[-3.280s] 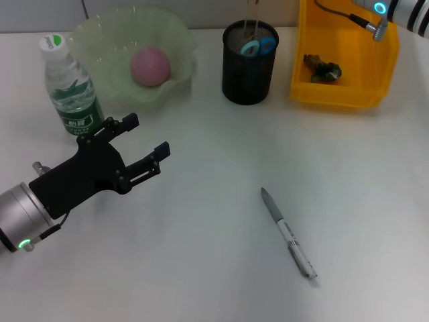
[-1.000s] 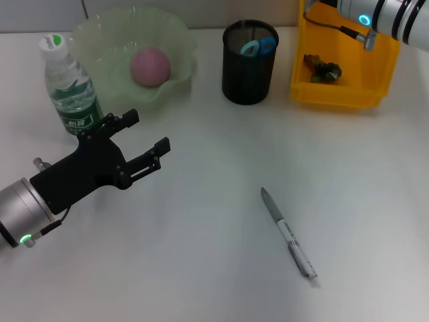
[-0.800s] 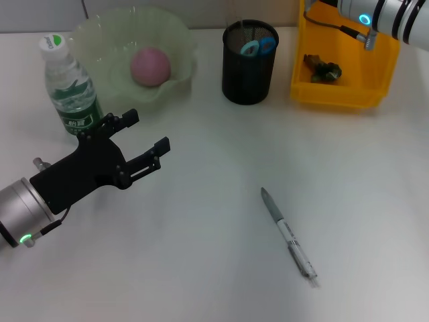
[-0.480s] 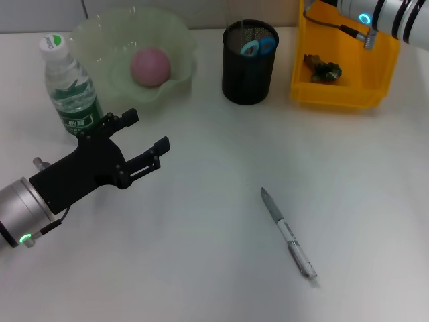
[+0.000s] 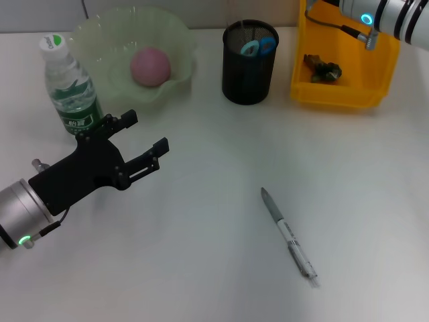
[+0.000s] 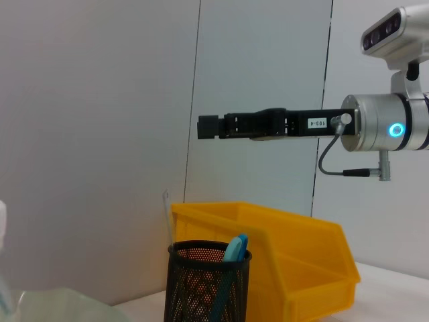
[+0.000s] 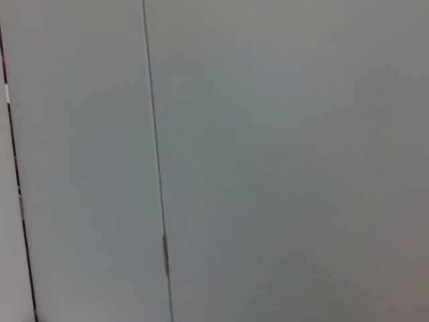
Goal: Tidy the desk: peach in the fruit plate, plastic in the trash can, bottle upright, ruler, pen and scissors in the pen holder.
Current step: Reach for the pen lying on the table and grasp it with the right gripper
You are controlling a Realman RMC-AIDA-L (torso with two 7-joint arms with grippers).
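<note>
desk mostly tidied, pen on the counter

white counter (image 5: 201, 268) carries everything. yellow bin (image 5: 345, 60) sits at far right w/ a crumpled dark scrap of plastic (image 5: 322, 68) inside. pale green fruit plate (image 5: 100, 40) is at far left, pink peach (image 5: 150, 66) resting in it.

left tool (image 5: 142, 142) hovers low over the counter at near left, fingers spread wide apart, holding nothing, just beside the bottle and pointing toward the middle of the counter. right tool (image 6: 209, 126) is held high over the bin, level w/ the counter; seen side-on from the left wrist cam, can't tell how far its fingers are parted, nothing seen in them. in head view only its wrist shows at the top right corner.

water bottle (image 5: 69, 87) stands upright w/ white cap and green label, left of the plate, near it. black mesh pen holder (image 5: 249, 62) stands between plate and bin; blue-handled scissors (image 5: 258, 46) are in it, plus a thin clear ruler (image 6: 166, 215) sticking up from its rim.

pen (image 5: 289, 233) lies flat on the bare counter, right of centre, well apart from holder and both tools, dark tip pointing toward the holder.

right wrist cam shows only a plain grey wall.
</note>
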